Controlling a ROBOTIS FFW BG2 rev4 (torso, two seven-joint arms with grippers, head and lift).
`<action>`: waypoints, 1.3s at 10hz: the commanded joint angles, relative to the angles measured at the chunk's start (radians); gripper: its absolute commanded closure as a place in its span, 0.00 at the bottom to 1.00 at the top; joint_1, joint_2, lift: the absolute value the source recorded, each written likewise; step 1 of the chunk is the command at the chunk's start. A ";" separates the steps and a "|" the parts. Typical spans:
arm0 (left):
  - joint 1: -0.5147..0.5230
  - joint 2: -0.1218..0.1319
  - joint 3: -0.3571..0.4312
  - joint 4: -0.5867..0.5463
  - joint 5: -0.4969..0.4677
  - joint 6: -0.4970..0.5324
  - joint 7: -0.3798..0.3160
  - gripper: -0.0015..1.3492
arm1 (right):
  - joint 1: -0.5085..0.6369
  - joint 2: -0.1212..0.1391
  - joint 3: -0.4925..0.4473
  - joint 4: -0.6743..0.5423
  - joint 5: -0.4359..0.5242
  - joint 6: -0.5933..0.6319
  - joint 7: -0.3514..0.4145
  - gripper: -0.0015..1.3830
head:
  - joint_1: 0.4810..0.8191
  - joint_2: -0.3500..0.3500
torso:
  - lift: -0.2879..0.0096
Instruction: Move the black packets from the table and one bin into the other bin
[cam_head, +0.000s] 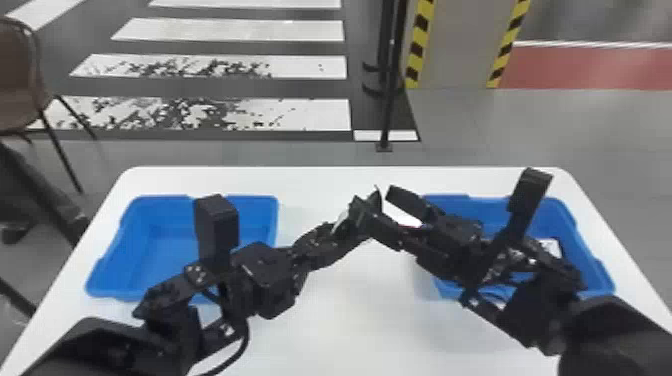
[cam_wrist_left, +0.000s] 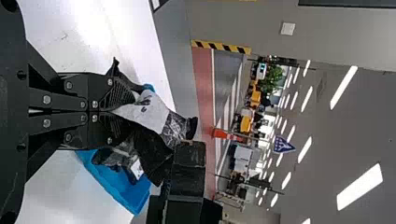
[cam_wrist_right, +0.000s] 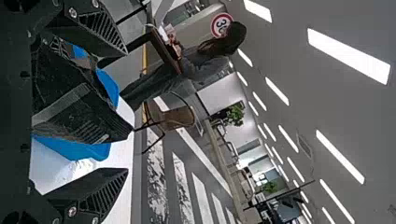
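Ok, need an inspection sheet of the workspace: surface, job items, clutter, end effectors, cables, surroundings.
Surface: white table, bearing both bins.
Job items: left bin; right bin with a white-labelled packet inside; black packet held up between the arms.
Clutter: nothing seen.
End effectors: left shut on the held packet; right open, fingers either side of it, contact unclear.
Cables: black cable looping beside the left arm.
Surroundings: chair, hazard-striped pillar, painted floor stripes.

Ceiling lights (cam_wrist_right: 349, 56) glare white overhead, and the surface (cam_head: 345, 320) lies brightly lit, a soft, faint shadow beside the right bin (cam_head: 590, 260).
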 joint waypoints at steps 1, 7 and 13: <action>0.009 0.002 -0.001 -0.011 0.013 -0.005 -0.002 0.90 | -0.009 -0.003 0.011 0.011 -0.001 0.005 0.000 0.24 | 0.63 0.48 | 0.60; 0.004 0.000 0.005 -0.013 0.021 -0.001 -0.002 0.90 | -0.019 -0.008 0.029 -0.028 -0.007 0.044 0.000 0.81 | 0.63 0.51 | 0.60; 0.014 -0.001 0.015 0.004 0.065 -0.055 -0.005 0.02 | -0.014 -0.006 0.013 -0.011 -0.017 -0.064 0.000 0.81 | 0.63 0.50 | 0.60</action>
